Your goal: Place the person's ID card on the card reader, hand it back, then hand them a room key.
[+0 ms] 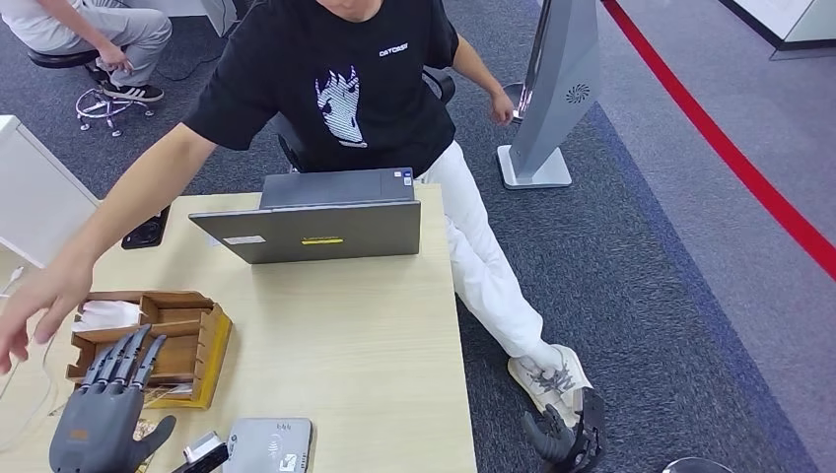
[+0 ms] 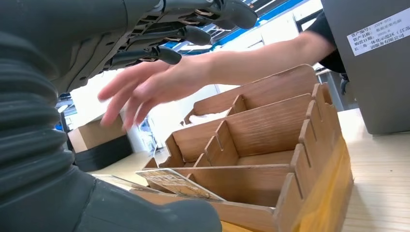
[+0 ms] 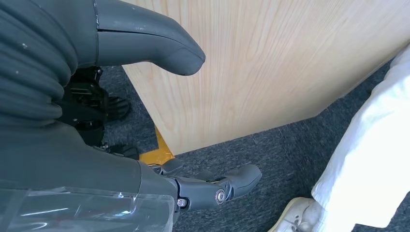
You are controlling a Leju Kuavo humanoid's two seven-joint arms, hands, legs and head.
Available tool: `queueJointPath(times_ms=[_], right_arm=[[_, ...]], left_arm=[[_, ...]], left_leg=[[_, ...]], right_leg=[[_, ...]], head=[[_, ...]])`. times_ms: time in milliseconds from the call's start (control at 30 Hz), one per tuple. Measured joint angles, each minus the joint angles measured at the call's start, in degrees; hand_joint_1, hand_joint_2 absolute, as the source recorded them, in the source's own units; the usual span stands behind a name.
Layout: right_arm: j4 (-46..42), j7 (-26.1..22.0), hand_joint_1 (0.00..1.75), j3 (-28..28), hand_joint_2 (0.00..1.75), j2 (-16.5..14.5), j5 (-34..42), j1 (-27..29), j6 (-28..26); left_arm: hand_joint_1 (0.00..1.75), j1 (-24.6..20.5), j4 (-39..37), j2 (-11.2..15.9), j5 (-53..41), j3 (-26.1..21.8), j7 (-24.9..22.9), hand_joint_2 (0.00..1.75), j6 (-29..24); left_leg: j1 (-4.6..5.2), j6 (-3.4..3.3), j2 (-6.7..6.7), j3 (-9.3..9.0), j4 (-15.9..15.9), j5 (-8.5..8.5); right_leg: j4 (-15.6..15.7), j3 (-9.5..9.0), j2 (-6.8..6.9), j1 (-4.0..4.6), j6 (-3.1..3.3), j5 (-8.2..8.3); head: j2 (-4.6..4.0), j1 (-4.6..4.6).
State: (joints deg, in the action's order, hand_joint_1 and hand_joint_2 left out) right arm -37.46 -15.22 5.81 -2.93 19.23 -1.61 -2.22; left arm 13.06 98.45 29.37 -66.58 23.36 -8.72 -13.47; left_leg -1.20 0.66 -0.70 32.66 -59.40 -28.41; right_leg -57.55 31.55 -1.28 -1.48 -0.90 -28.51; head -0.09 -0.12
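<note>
Left hand (image 1: 104,414) hovered open, fingers spread, at the wooden organizer's (image 1: 202,345) seven o'clock, holding nothing. Right hand (image 1: 567,439) hung empty off the desk (image 1: 375,345) edge, loosely open. Card reader (image 1: 268,445) lay at five o'clock of the organizer; person's hand (image 1: 39,301) reached in at nine.

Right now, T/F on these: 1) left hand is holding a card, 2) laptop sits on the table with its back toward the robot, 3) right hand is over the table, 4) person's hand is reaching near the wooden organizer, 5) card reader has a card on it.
1) False: the left hand hovers with fingers apart, holding nothing.
2) True: the laptop stands on the table, lid back facing the robot.
3) False: the right hand hangs beside the table, above the carpet.
4) True: the person's hand reaches beside the wooden organizer.
5) False: the card reader top is bare.
</note>
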Motion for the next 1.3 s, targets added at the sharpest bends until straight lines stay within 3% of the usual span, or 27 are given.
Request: queueJointPath(times_ms=[367, 700, 1267, 1300], right_arm=[[0.0, -0.4, 0.0, -0.1, 1.75, -0.1, -0.6, 0.7, 0.0], [0.0, -0.5, 0.0, -0.3, 1.75, -0.1, -0.7, 0.7, 0.0], [0.0, -0.3, 0.0, -2.2, 1.75, -0.1, 0.0, 0.3, 0.0], [0.0, -0.3, 0.0, -2.2, 1.75, -0.1, 0.2, 0.3, 0.0]], left_arm=[[0.0, 1.2, -2.4, -1.0, -0.2, -6.1, 0.9, 1.75, -2.7], [0.0, 1.1, -5.0, -2.2, -1.2, -9.6, 2.9, 1.75, -2.1], [0.0, -2.8, -12.6, -5.7, -2.5, -9.4, 5.9, 1.75, -0.6], [0.44, -2.9, -12.7, -5.9, -2.5, -9.3, 5.9, 1.75, -0.7]], left_leg=[[0.0, 0.0, -0.02, 0.02, 0.0, 0.0], [0.0, 0.0, -0.02, 0.02, 0.0, 0.0], [0.0, 0.0, -0.02, 0.01, 0.0, 0.0], [0.0, 0.0, -0.02, 0.01, 0.0, 0.0]], right_leg=[[0.0, 0.01, 0.03, 0.0, 0.0, -0.01], [0.0, 0.01, 0.03, 0.0, 0.0, 0.0], [0.0, 0.01, 0.03, 0.0, 0.0, 0.0], [0.0, 0.01, 0.03, 0.0, 0.0, 0.0]], head=[[0.0, 0.0], [0.0, 0.01], [0.0, 0.0], [0.0, 0.0]])
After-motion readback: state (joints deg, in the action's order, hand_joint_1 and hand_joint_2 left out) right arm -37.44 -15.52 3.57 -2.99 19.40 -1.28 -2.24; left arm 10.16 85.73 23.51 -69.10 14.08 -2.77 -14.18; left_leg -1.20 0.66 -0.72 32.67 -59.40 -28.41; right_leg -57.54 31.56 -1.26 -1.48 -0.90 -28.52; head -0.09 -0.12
